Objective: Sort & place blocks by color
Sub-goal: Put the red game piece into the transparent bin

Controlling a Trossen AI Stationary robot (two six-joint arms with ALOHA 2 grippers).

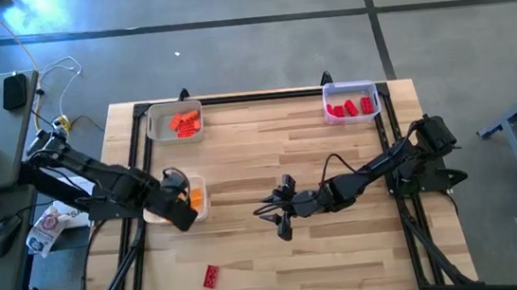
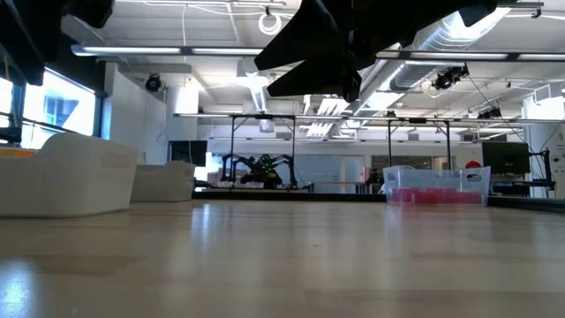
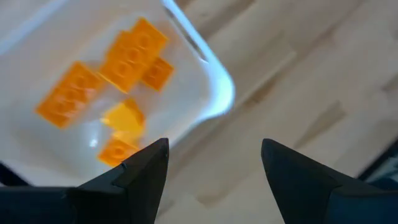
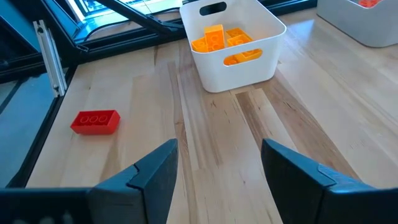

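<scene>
A lone red block (image 1: 211, 276) (image 4: 94, 121) lies flat on the table near its front edge. Yellow-orange blocks (image 3: 127, 59) (image 4: 225, 38) lie in a white tray (image 1: 196, 182) (image 4: 233, 65) at the left middle. My left gripper (image 1: 182, 209) (image 3: 214, 162) hangs open above that tray's near corner, pointing steeply down, with nothing between its fingers. Orange blocks (image 1: 184, 123) fill a white tray (image 1: 158, 126) at the far left. Red blocks (image 1: 348, 109) sit in a clear tray (image 1: 372, 91) at the far right. At the table's middle my right gripper (image 1: 276, 212) (image 4: 217, 158) is open and empty, and faces the red block and the left-middle tray.
Bare wooden tabletop (image 1: 346, 260) spreads between the trays and around the lone red block. A black frame (image 1: 136, 157) borders the table's sides and far edge. In the low view the clear tray with red blocks (image 2: 437, 187) stands at the right and two white trays (image 2: 66, 177) at the left.
</scene>
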